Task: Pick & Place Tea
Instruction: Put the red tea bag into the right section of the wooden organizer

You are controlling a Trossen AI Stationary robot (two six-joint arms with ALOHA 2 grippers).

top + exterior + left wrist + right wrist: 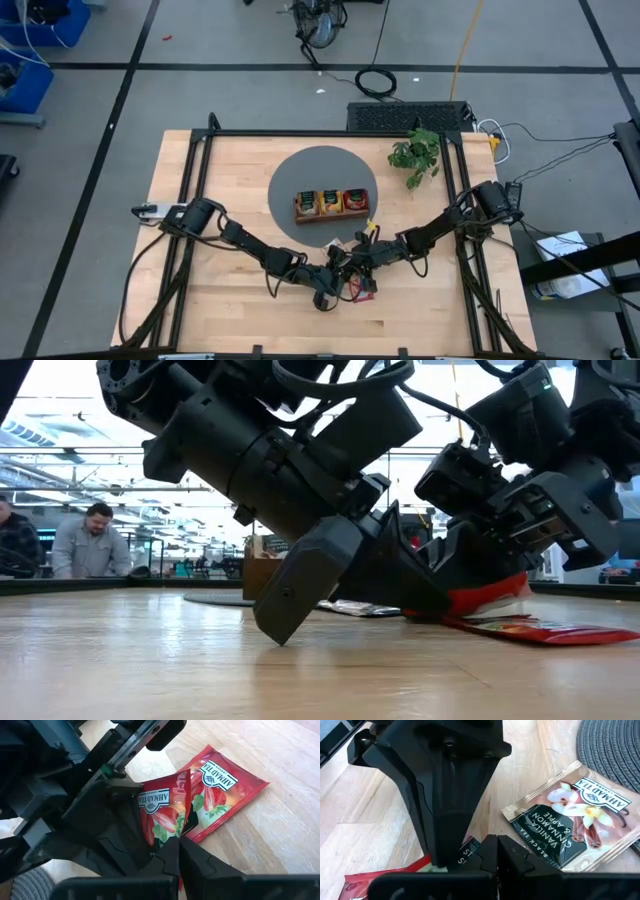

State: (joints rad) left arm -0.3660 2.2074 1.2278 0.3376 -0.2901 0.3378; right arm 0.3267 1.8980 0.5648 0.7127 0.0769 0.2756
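Observation:
Both grippers meet near the table's front middle. A red tea sachet point(159, 812) stands on edge between them, with my left gripper point(183, 847) and my right gripper point(496, 846) both shut on it. A second red sachet point(227, 790) lies flat on the wood just to its front right. A brown vanilla sachet point(572, 827) lies flat nearby, one corner by the grey round mat point(615, 750). On that mat stands the wooden tray point(331, 204), holding several sachets upright. My left gripper pinches the standing red sachet's lower edge point(181, 834) between its two fingertips, slanting down at it. The sachet rises creased above the fingers, label side facing the wrist camera. My right gripper is shut on the same sachet from the opposite side. Only a strip with white letters point(467, 852) shows beside its fingertips, and its own fingers hide the rest of the contact.
A green plant point(416, 154) stands at the table's back right, beyond the mat. Bare wood lies to the left and right of the grippers. In the low view, people are in the room behind the table point(95, 540).

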